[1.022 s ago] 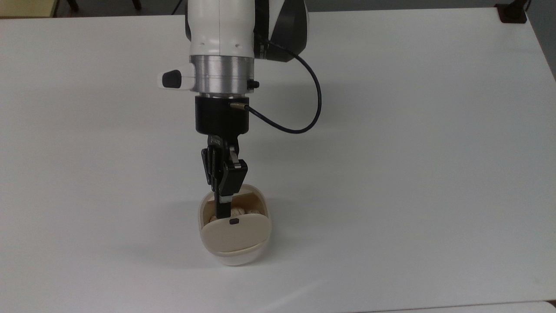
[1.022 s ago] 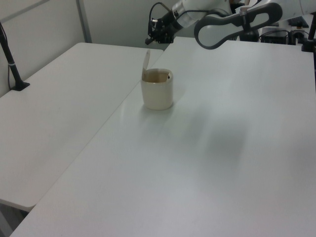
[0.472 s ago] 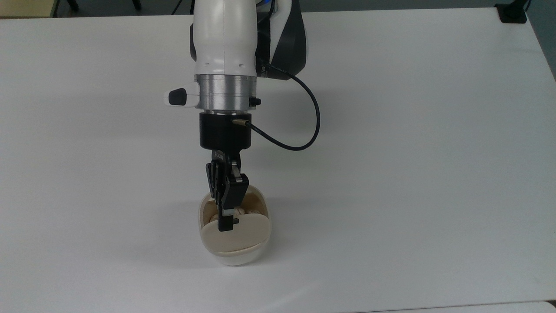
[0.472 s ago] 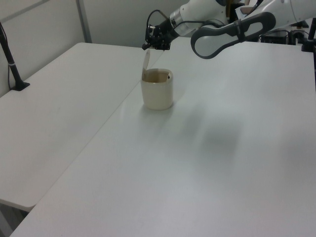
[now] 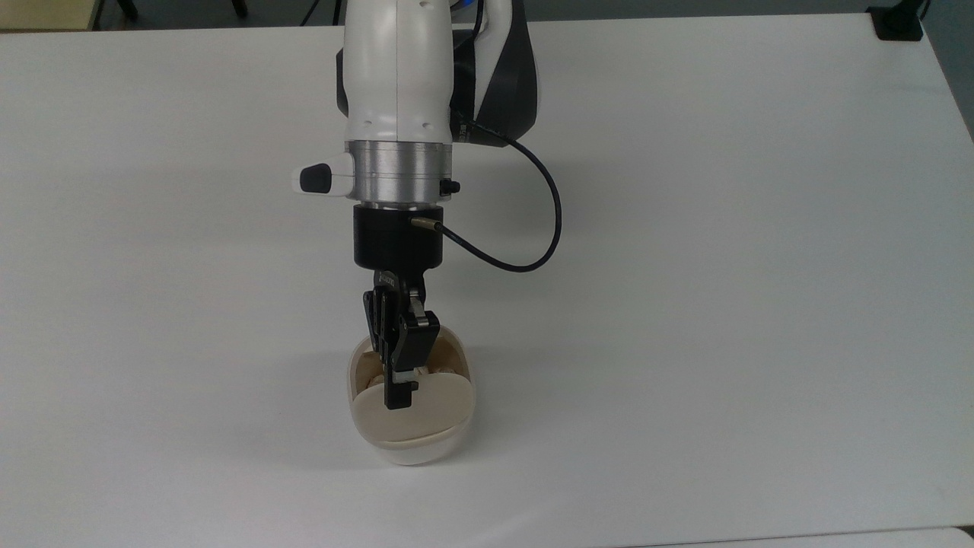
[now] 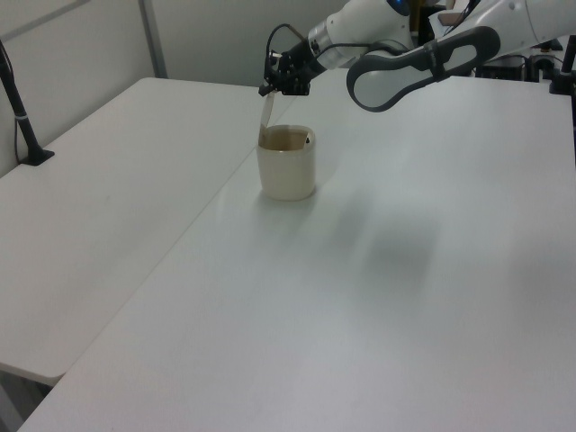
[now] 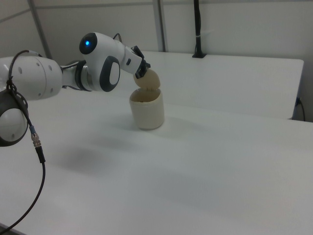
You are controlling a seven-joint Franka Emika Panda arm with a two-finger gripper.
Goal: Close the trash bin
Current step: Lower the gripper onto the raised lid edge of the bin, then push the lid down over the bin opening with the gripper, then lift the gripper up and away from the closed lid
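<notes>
The trash bin point(image 5: 412, 396) is sitting near the middle of the white table point(image 5: 723, 266), its white body upright and its cream lid point(image 6: 266, 115) standing nearly vertical on the hinge, so the job is not yet done. In the top view something pale is showing inside the opening.

The gripper point(image 5: 399, 396) is hanging at the lid's top edge. Its fingers are drawn close together, but I cannot tell whether they are actually pinching the edge or only resting against it.

The risks, as I judge them: if the push is landing too near the hinge or going sideways, the light bin is likely sliding or tipping instead of the lid swinging down. If the fingers are clamped on the edge, following the lid's arc badly could be dragging the whole bin along. A weak push may be leaving the lid unlatched.

The arm point(image 5: 396, 99) is reaching in from the top view's upper edge, wrist angled down toward the bin, with a black cable point(image 5: 525, 228) looping off its side.
</notes>
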